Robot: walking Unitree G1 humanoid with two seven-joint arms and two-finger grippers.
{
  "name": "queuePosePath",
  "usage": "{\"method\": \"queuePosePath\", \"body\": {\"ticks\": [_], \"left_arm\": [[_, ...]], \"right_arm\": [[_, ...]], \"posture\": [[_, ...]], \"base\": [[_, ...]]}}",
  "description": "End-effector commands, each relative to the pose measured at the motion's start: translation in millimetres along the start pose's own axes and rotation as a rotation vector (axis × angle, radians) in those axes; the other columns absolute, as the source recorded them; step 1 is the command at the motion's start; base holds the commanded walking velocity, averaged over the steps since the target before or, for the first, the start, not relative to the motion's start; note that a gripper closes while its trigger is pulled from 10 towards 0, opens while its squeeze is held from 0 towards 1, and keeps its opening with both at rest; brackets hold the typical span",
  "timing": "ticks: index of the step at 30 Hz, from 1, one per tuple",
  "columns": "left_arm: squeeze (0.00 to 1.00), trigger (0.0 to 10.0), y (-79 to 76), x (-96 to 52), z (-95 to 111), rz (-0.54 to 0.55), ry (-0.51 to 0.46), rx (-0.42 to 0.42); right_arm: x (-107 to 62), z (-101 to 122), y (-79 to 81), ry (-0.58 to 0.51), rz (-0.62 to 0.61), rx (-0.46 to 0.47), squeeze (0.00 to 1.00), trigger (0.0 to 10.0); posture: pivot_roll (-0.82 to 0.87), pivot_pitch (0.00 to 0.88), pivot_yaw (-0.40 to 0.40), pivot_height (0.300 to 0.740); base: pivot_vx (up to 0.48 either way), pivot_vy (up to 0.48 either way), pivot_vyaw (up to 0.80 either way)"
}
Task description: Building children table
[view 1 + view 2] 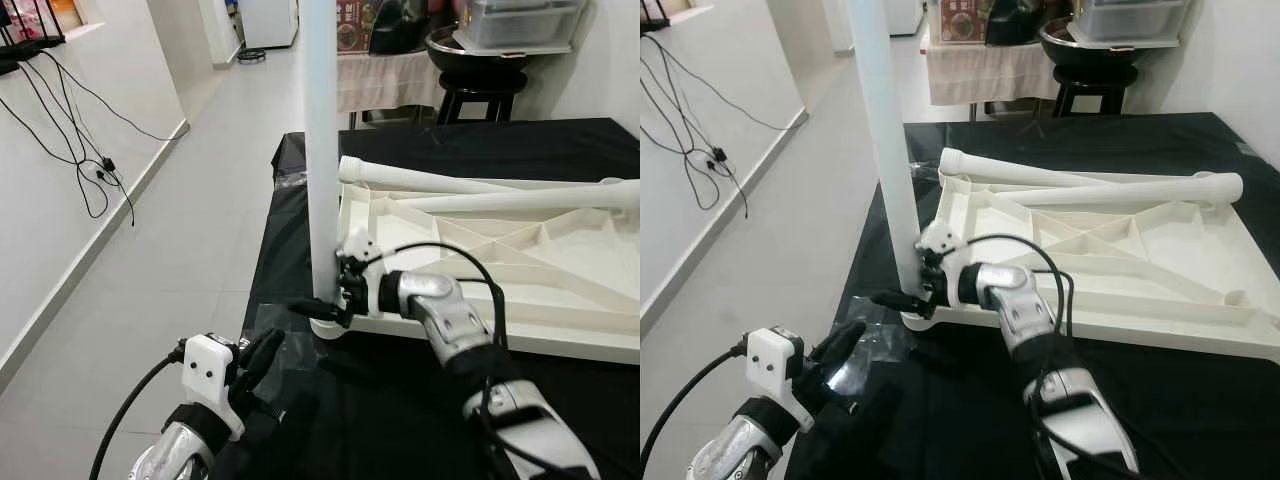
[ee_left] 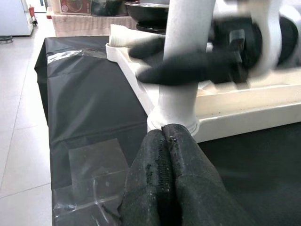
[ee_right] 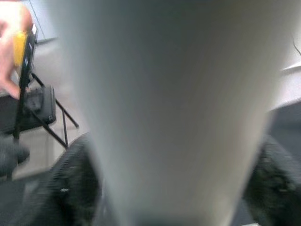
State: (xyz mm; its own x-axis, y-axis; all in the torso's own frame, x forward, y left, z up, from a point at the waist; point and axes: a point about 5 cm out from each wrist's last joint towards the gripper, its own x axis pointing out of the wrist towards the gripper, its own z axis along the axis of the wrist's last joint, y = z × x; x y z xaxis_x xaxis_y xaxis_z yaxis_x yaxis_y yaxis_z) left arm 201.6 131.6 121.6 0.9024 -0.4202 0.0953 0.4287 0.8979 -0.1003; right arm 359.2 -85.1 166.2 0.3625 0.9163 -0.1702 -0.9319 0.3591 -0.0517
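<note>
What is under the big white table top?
A black cloth lies under the upside-down white table top. Two loose table legs lie on it. What the cloth rests on is covered.

A black cloth (image 1: 560, 140) covers the bench, with a clear plastic sheet (image 1: 875, 345) lying at its near left corner. Far off, a black stool (image 1: 480, 92) carries a dark bowl (image 1: 470, 50) and a clear storage box (image 1: 520, 22). Black cables (image 1: 70, 130) hang down the left wall.
</note>
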Motion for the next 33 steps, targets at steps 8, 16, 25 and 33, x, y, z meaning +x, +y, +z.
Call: {"method": "queuePosePath", "body": {"ticks": [8,16,25,33], "left_arm": [[0.0,10.0,0.2,-2.7,-5.6,0.012,0.025,-0.006],[0.0,10.0,-1.5,-4.6,-4.7,0.012,0.022,-0.009],[0.0,10.0,-1.4,-6.1,-4.5,0.014,0.022,-0.01],[0.0,10.0,-1.5,-5.2,-4.0,0.019,0.016,-0.01]], "right_arm": [[-2.2,-4.0,2.5,-0.044,0.126,0.024,0.0,0.0],[-14.4,-25.1,4.3,0.001,-0.087,0.031,0.0,0.0],[-6.7,-53.1,54.0,0.019,-0.647,0.108,0.0,0.0],[-6.7,-48.9,42.9,0.003,-0.631,0.078,0.04,10.0]], "posture": [[0.04,0.031,0.048,0.74],[0.03,0.05,0.021,0.74],[0.04,0.051,0.007,0.74],[0.02,0.053,0.016,0.74]], "base": [[0.0,0.0,0.0],[0.0,0.0,0.0],[0.0,0.0,0.0],[0.0,0.0,0.0]]}}
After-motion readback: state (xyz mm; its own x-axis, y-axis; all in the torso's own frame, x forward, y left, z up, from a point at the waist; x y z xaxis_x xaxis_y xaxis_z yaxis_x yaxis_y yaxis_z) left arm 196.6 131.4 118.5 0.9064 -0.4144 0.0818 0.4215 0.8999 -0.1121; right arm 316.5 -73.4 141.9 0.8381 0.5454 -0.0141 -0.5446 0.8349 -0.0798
